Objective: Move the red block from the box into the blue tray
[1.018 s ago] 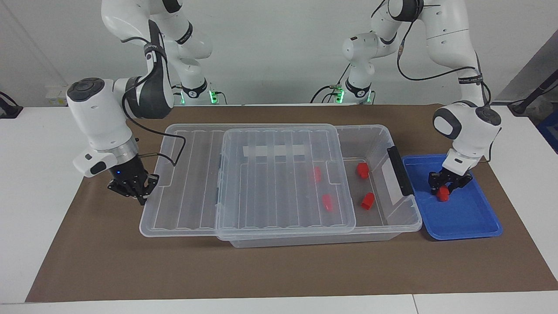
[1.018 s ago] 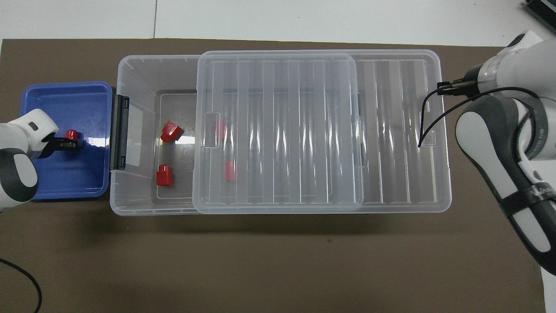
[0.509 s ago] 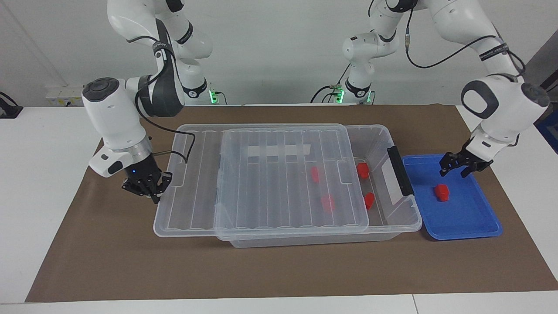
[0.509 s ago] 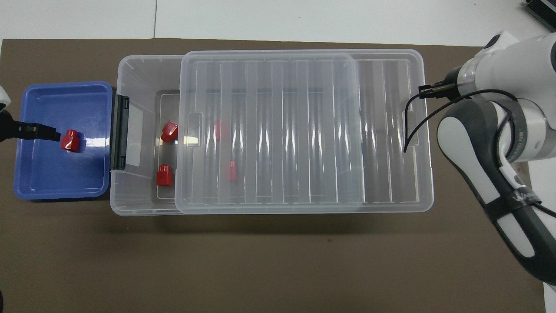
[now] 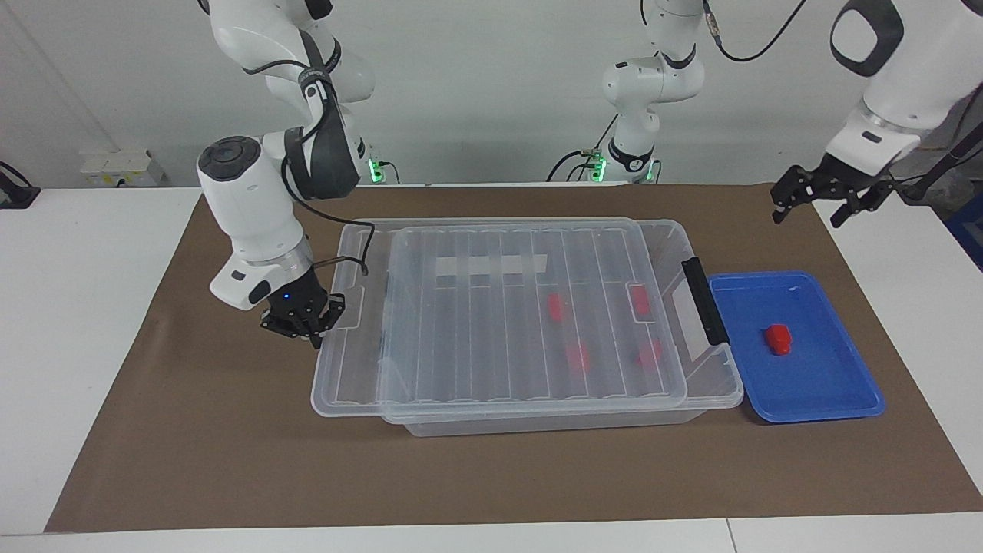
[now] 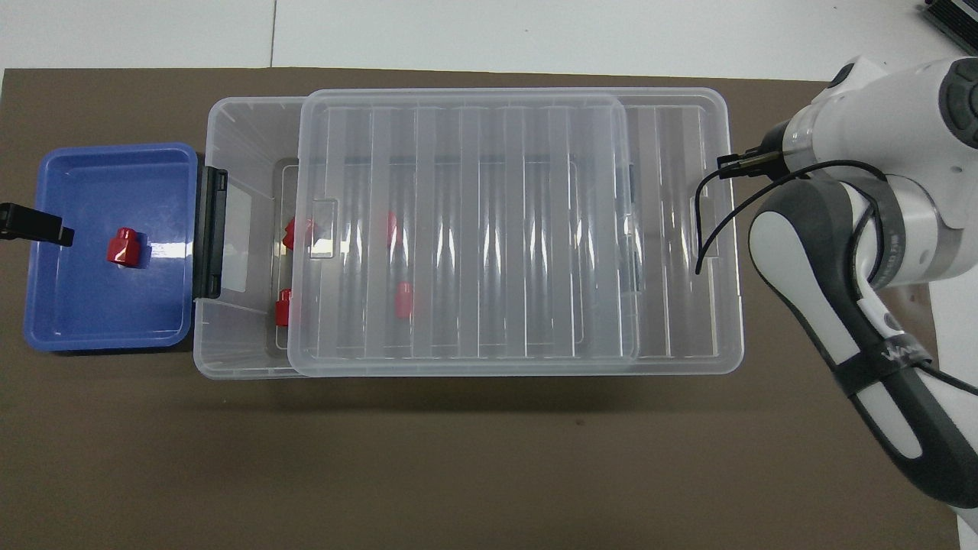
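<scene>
The red block (image 5: 778,339) lies in the blue tray (image 5: 837,388), near its middle, free of both arms. The tray stands just beside the box (image 5: 676,253), at the end toward the left arm. In the facing view, the left gripper (image 5: 815,206) hangs high at about 12 o'clock from the tray, jaws released and empty. The right gripper (image 5: 301,322) has its jaws clenched on the ribbed lid (image 5: 491,322) at its edge, at 9 o'clock from the box. Other red blocks (image 5: 554,306) lie in the box under the lid.
</scene>
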Action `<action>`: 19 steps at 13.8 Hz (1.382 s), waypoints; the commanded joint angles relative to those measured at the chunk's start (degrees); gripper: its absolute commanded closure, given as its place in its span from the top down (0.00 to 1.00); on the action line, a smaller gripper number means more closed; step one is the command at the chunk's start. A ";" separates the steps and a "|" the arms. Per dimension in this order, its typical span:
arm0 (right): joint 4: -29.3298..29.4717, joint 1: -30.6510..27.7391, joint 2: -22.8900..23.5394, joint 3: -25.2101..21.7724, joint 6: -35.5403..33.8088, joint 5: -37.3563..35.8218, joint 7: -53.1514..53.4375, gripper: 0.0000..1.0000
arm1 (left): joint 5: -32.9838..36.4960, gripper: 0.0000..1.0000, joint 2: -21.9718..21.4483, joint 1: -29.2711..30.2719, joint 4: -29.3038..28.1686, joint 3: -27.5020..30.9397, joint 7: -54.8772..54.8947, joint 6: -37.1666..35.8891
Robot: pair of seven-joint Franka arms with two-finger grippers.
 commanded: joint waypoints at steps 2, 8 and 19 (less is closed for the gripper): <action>-0.62 2.23 -0.92 0.29 -0.92 0.92 3.89 0.00 | 1.29 1.00 -3.41 -2.29 -4.32 0.67 -0.45 -0.48; -0.71 4.52 -1.01 0.29 -0.92 0.92 5.75 0.00 | 1.29 1.00 -1.56 -9.40 -6.25 1.99 -4.55 1.01; -1.15 5.75 -1.36 0.29 -0.92 0.92 6.89 0.00 | 1.29 1.00 -0.95 -9.24 -2.39 1.20 -8.97 -1.72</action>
